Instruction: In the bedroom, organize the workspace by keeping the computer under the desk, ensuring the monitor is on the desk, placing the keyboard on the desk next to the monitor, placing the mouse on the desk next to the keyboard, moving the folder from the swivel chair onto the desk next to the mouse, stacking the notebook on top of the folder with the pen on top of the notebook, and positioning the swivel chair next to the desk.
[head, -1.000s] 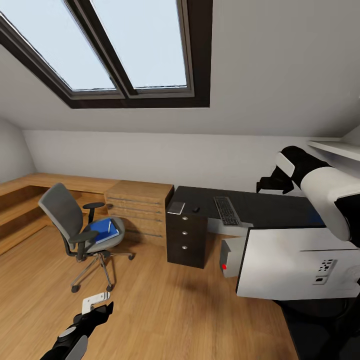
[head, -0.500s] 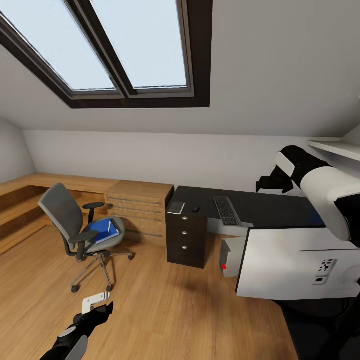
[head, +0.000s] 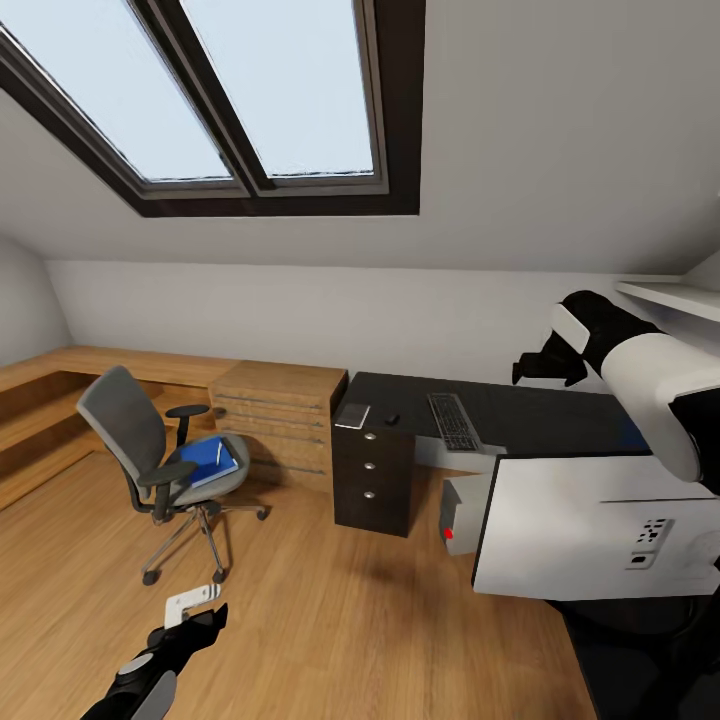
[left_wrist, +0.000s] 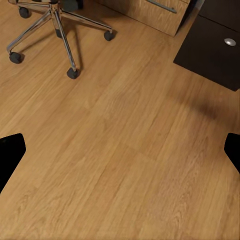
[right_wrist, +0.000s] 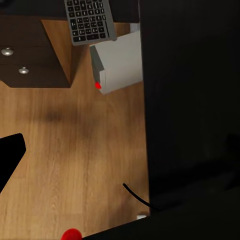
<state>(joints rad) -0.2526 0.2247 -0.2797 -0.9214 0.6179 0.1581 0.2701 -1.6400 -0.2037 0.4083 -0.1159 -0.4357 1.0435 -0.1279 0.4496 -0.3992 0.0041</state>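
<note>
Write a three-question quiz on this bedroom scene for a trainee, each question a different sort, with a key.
1. True or false: the folder lies on the swivel chair.
2. Multiple choice: the keyboard rests on A) the floor, B) the desk, C) the wooden chest.
3. Fill in: the computer stands under the ____.

Key: 1 true; 2 B; 3 desk.

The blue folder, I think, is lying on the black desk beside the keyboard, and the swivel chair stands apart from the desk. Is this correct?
Not quite. The head view shows the blue folder lying on the seat of the swivel chair, not on the desk beside the keyboard. The chair does stand apart from the desk.
</note>
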